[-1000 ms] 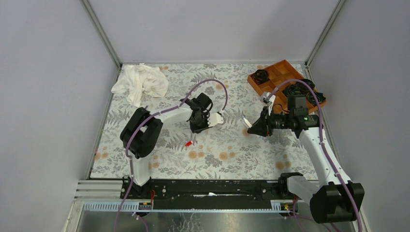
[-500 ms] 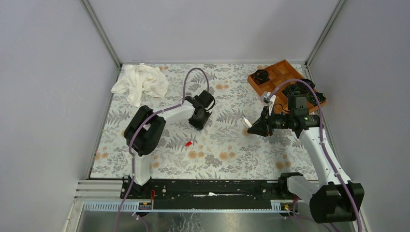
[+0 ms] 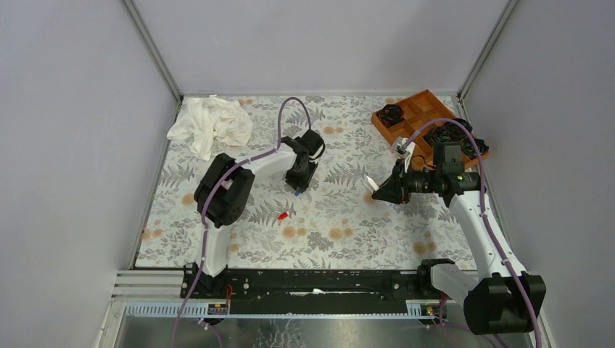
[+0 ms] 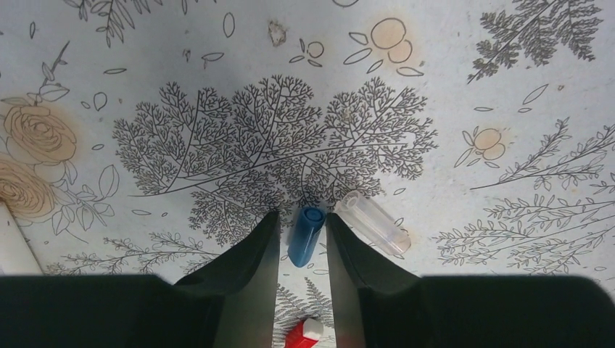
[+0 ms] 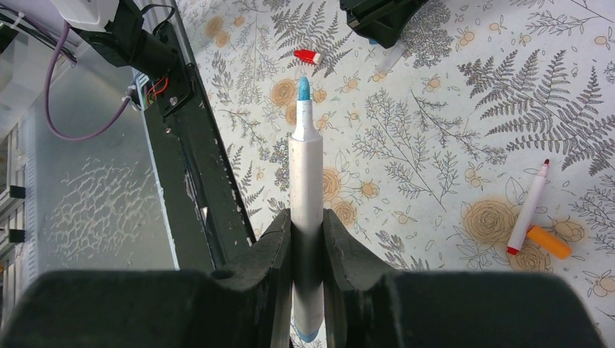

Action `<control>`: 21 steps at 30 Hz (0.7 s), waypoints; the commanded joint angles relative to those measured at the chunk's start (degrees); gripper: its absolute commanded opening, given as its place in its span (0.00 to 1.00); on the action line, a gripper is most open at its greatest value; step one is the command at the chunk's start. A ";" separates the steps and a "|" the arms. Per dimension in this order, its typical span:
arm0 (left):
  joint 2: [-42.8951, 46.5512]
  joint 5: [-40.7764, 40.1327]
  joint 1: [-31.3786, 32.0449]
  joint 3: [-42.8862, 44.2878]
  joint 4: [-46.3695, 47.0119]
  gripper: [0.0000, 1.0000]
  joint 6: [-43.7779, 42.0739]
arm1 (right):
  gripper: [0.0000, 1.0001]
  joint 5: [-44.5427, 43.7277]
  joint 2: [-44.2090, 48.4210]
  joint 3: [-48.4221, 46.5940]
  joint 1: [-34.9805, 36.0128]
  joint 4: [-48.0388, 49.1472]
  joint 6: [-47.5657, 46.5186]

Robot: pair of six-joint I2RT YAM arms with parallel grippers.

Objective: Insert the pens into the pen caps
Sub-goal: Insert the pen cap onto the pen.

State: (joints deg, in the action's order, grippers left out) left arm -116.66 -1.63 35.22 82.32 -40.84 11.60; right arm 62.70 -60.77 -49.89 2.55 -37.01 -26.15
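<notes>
Swung farther out since a second ago, the left gripper (image 4: 301, 216) straddles a smooth cylindrical blue cap (image 4: 305, 238) on the flower-printed bench (image 4: 217, 72), jaws released either side. A tubular clear cap (image 4: 372, 221) lies just beside the blue cap. Well right of it, the right gripper (image 5: 307, 221) clamps a round white pen (image 5: 304, 159) with a blue felt tip.

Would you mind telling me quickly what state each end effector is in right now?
Left end effector: open, astride the blue cap, not gripping.
Right end effector: closed on the blue-tipped pen.
</notes>
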 commanded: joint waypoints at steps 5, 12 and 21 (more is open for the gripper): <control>-5.67 3.24 -0.42 -1.29 -1.94 0.33 -1.75 | 0.00 2.08 0.80 -2.43 -0.61 -0.79 -0.83; -4.66 3.22 -0.42 -3.12 -2.74 0.30 -1.68 | 0.00 2.25 0.48 -2.43 -0.61 -0.87 -0.83; -4.33 3.15 -0.43 -3.24 -4.42 0.29 -0.67 | 0.00 2.51 0.57 -2.49 -0.70 -0.87 -0.74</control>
State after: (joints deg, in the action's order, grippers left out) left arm -116.90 -0.62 34.85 82.61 -41.21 9.96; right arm 63.18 -60.77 -49.98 2.17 -37.04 -26.15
